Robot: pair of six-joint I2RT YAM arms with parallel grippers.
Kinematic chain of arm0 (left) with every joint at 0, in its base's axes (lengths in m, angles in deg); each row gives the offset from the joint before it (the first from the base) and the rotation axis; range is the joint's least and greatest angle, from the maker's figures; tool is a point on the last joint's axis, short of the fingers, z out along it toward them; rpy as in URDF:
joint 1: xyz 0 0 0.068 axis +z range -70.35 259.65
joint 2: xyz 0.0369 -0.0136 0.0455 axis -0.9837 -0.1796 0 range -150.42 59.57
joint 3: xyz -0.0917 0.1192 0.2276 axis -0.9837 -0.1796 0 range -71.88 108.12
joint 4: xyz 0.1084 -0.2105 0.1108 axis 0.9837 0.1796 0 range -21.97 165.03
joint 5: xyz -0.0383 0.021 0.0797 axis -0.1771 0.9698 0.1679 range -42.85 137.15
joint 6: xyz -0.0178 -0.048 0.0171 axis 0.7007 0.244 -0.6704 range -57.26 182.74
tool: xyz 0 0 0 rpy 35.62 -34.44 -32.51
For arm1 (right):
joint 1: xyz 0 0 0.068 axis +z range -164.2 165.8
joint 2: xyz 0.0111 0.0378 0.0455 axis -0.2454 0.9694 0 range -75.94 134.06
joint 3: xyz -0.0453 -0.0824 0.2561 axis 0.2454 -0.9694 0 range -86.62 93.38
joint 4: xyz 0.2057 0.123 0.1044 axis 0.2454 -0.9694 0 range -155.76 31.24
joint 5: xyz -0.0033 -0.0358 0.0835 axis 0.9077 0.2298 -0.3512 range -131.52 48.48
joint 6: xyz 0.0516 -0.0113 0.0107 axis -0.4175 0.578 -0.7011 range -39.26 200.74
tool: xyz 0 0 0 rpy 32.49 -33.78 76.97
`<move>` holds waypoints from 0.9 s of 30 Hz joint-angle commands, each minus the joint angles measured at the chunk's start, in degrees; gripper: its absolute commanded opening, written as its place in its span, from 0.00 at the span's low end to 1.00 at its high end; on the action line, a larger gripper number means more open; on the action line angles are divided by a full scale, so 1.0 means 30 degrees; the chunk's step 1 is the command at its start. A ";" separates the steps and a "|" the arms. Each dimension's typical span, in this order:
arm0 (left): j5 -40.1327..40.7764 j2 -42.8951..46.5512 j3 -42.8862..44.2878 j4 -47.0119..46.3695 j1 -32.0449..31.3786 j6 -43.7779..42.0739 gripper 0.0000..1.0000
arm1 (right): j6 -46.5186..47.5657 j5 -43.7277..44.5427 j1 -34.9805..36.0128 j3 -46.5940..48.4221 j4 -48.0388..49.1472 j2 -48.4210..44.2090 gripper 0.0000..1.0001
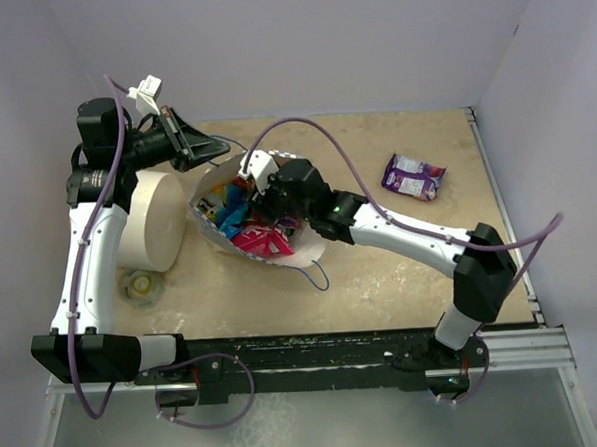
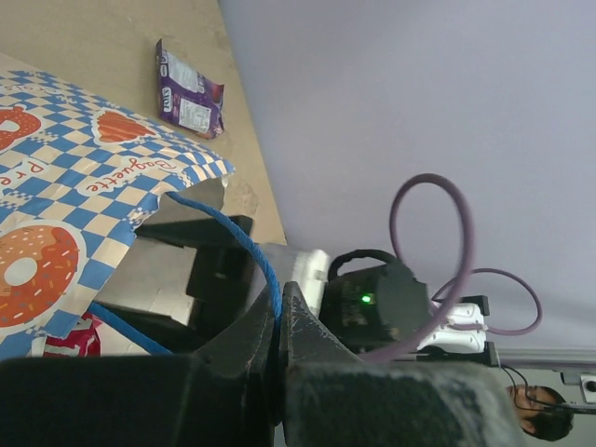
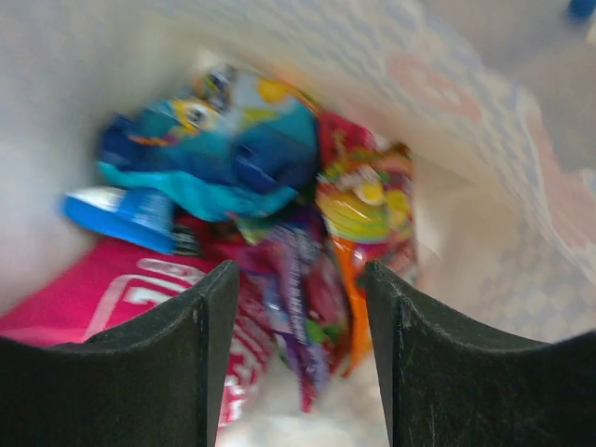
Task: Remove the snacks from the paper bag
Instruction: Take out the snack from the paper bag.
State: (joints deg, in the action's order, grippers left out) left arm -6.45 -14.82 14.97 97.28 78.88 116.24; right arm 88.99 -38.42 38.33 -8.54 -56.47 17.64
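The paper bag [image 1: 305,251] stands open and upright mid-table, its checkered outside [image 2: 56,186] showing in the left wrist view. My left gripper [image 1: 214,148] [image 2: 277,298] is shut on the bag's blue cord handle [image 2: 244,244] at the bag's far rim. My right gripper [image 1: 262,190] [image 3: 303,279] is open inside the bag's mouth, over several snacks [image 1: 251,226]: blue [image 3: 223,154], magenta [image 3: 121,289], purple [image 3: 303,307] and red-yellow [image 3: 368,200] packets. One purple snack packet [image 1: 413,175] [image 2: 189,89] lies out on the table at the far right.
A large white cylinder [image 1: 150,219] lies left of the bag, against my left arm. A small roll of tape [image 1: 141,287] sits in front of it. White walls close in the table at the back and both sides.
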 commanded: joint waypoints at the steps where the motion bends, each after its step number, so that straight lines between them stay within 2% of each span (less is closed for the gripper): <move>1: -0.0728 0.1146 0.0215 -0.1372 0.0017 0.0524 0.00 | 0.2639 0.5546 -0.0079 0.0763 0.0124 0.0399 0.59; 5: -0.0823 0.1182 0.0247 -0.1345 0.0024 0.0508 0.00 | 0.4462 0.5959 -0.0079 0.0380 0.0886 0.1211 0.57; 13: -0.0904 0.1242 0.0230 -0.1168 0.0024 0.0431 0.00 | 0.4859 0.6431 -0.0079 0.0242 0.1598 0.2743 0.55; 20: -0.0929 0.1313 0.0231 -0.1023 0.0022 0.0278 0.00 | 0.4835 0.6707 -0.0079 -0.0312 0.2651 0.3814 0.61; 27: -0.0879 0.1320 0.0229 -0.0963 0.0024 0.0248 0.00 | 0.5649 0.8477 -0.0123 0.0300 0.3245 0.5714 0.65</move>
State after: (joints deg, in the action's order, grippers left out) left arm -6.65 -13.68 14.94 97.20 78.88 116.33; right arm 104.03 -16.85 38.02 -9.50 -50.46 33.16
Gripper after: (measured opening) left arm 0.010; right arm 0.645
